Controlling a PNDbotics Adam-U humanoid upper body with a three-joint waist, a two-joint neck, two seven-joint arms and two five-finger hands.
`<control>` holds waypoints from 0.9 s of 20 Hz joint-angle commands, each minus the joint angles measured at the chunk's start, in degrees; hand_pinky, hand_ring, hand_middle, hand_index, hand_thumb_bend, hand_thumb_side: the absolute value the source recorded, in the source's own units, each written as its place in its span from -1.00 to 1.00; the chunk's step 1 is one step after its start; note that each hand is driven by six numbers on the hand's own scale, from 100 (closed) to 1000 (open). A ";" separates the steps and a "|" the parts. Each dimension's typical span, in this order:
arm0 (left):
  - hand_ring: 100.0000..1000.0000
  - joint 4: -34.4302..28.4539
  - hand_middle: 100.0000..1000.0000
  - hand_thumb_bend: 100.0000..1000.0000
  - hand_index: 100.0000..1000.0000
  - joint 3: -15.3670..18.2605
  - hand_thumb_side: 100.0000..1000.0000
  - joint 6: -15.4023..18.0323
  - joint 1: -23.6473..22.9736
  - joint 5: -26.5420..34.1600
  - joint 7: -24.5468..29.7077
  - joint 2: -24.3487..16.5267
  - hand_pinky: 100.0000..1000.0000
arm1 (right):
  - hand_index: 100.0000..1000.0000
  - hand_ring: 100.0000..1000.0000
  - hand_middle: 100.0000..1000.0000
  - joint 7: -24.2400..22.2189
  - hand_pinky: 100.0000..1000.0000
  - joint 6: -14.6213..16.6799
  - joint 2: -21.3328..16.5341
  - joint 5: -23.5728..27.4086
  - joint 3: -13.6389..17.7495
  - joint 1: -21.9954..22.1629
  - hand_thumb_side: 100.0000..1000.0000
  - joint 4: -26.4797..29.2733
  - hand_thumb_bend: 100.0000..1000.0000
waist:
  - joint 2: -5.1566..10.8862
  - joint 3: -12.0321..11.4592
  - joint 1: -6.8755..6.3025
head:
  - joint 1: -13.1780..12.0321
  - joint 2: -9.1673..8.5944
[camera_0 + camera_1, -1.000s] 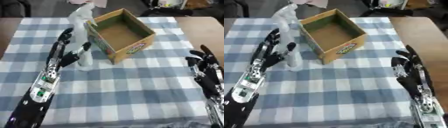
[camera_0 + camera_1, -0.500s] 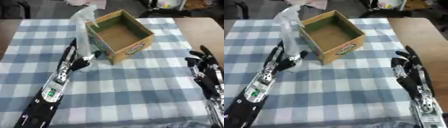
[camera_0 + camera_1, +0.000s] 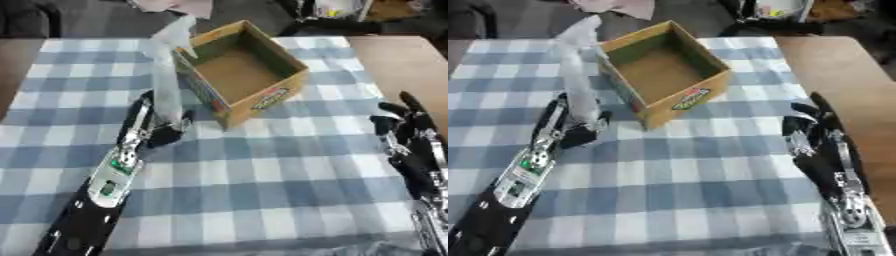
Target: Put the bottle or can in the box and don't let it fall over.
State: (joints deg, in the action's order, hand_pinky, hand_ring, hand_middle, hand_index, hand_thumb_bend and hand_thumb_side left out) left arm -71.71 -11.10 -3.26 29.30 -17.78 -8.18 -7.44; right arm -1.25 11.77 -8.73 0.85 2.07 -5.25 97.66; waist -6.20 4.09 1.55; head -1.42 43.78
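Covering the table, a blue-and-white checked cloth carries everything, and on it at about one o'clock from the centre sits the open cardboard box, turned corner-on and showing only a bare brown floor, so nothing is in it. The left arm runs up from seven o'clock, and the left hand has its fingers curled round the foot of the bottle, a tall pale spray bottle with its trigger head at the top. The bottle stands roughly upright, leaning a little away from the box, just beside the box's near-left wall at about eleven o'clock; whether its base rests on the cloth or is lifted clear I cannot tell. The right hand lies idle at four o'clock, fingers straight and spread, touching nothing. By my reckoning the grasp is done; lifting over the rim, setting the bottle down upright and letting go all remain.
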 commanded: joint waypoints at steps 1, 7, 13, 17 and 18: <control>0.99 -0.54 -0.19 -1.00 -0.42 0.15 -1.00 -0.76 0.79 0.31 -3.47 -0.17 0.82 | 1.00 0.46 0.56 -0.10 0.80 -0.06 -0.43 0.45 0.05 -0.35 -0.32 0.54 -0.69 | 0.92 -0.10 0.16 | -0.11 0.15; 1.00 -4.04 -0.20 -1.00 -0.41 0.66 -1.00 -0.15 1.77 2.39 -6.62 -0.42 0.86 | 1.00 0.46 0.56 -0.14 0.80 -0.06 -0.42 0.49 -0.01 -0.28 -0.32 0.52 -0.69 | 1.02 -0.14 0.34 | -0.29 0.13; 1.00 -6.36 -0.19 -1.00 -0.40 1.78 -1.00 -1.11 6.91 6.67 -8.18 -1.12 0.86 | 1.00 0.46 0.56 -0.49 0.80 -0.05 -0.27 0.65 -0.37 -0.21 -0.32 0.50 -0.68 | 1.06 0.43 0.68 | -0.83 -0.01; 1.00 -4.96 -0.19 -1.00 -0.38 1.96 -1.00 -1.21 12.30 8.76 -8.34 -1.15 0.87 | 1.00 0.46 0.56 -0.98 0.80 -0.05 -0.02 0.89 -0.91 -0.28 -0.32 0.44 -0.68 | 0.82 1.74 1.11 | -1.78 -0.33; 1.00 -4.46 -0.19 -1.00 -0.38 1.96 -1.00 -1.04 13.03 9.01 -8.39 -1.12 0.87 | 1.00 0.46 0.56 -1.10 0.80 -0.05 0.00 0.95 -1.00 -0.31 -0.32 0.44 -0.68 | 0.78 1.94 1.15 | -1.93 -0.37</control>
State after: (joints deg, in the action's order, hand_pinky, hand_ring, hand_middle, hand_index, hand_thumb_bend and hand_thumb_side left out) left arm -75.79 -9.64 -4.48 40.88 -9.48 -16.28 -7.60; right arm -2.05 11.60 -8.31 1.32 1.19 -5.03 97.64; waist -6.19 6.04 2.68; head -2.99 43.75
